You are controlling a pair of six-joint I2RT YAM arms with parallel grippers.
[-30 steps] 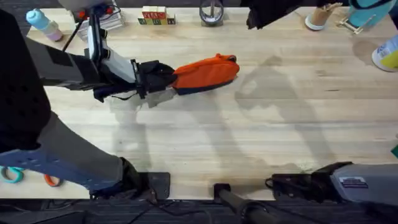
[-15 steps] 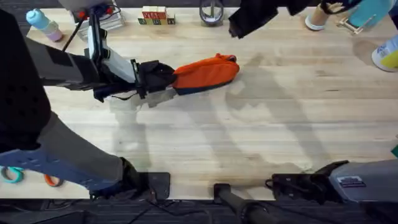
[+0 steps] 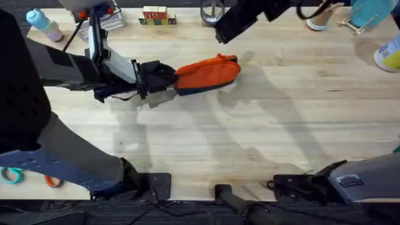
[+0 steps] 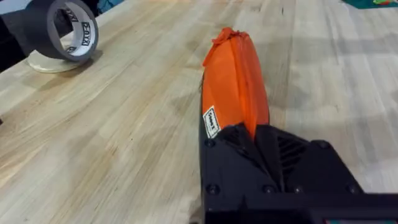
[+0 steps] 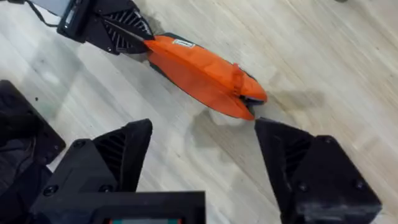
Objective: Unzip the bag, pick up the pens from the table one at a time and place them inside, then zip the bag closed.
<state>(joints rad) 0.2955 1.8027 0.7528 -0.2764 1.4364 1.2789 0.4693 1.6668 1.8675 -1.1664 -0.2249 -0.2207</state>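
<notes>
Overhead: fixed above the arm bases, looks down and forward across the table [image 3: 262, 125]; widest view. Left wrist: low and very near, faces along the bag [image 4: 236, 81] lengthwise, its own gripper [image 4: 261, 146] clamped on the near end. Right wrist: raised, looks down at the bag [image 5: 199, 71] from farther off. All three views share the bag [image 3: 206, 74].

This looks like a robotics lab bench: a broad pale plank-grained wooden tabletop [image 3: 262, 125] with arm mounts along its near edge, and loose test props at the back, such as lettered wooden blocks [image 3: 155, 16], a roll of black tape [image 4: 62, 28] and a blue-capped plastic bottle [image 3: 42, 24].
</notes>
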